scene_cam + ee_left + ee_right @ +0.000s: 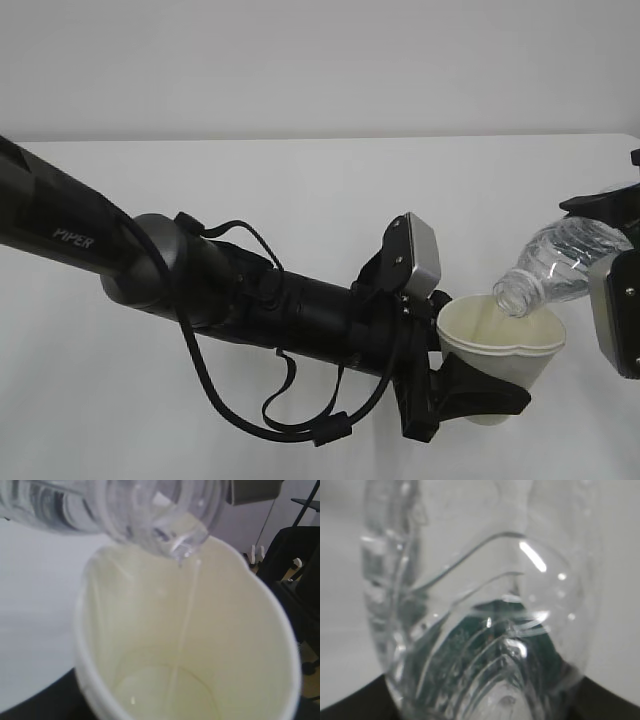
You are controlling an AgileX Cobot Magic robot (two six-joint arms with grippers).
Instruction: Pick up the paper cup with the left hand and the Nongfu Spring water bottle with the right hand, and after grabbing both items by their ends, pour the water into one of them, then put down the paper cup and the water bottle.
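Note:
My left gripper (pixel 488 388), at the end of the long black arm, is shut on the lower part of the white paper cup (pixel 500 345) and holds it up off the table, its rim squeezed out of round. My right gripper (pixel 612 250) is shut on the rear of the clear Nongfu Spring water bottle (pixel 560 262), which is tilted with its open mouth just over the cup's rim. In the left wrist view a thin stream runs from the bottle mouth (pixel 170 535) down the cup's cream inner wall (pixel 235 630), and a little water lies at the bottom. The ribbed bottle (pixel 485 630) fills the right wrist view.
The white table (pixel 300 200) runs back to a pale wall. The left arm's black cables (pixel 240 400) hang in loops under it. Dark furniture (pixel 300 570) stands beyond the table in the left wrist view.

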